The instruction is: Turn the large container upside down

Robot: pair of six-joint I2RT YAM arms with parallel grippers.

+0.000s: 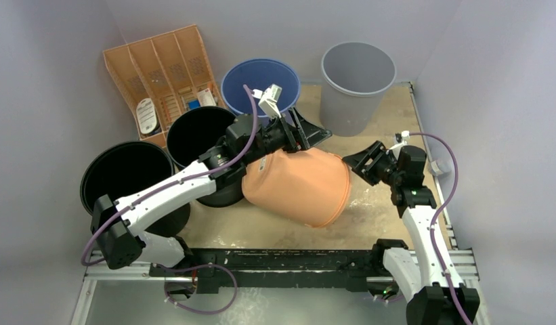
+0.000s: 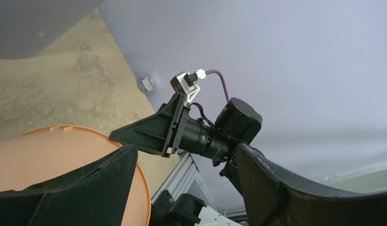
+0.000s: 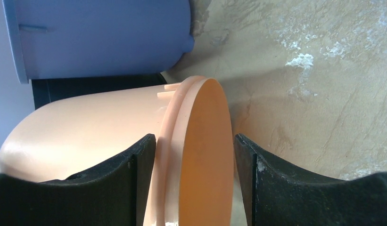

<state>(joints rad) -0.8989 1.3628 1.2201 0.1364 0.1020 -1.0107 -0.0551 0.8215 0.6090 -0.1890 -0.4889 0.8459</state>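
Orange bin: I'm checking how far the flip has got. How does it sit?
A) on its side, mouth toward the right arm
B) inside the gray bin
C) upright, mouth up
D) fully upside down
A: the orange bin lies on its side, its wide rim facing the right gripper.

Large peach-orange container, on its side on the table, rim seemingly toward the right.

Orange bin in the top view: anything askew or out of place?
Yes. The orange bin lies tipped on its side on the table, while the blue bin and grey bin behind it stand upright.
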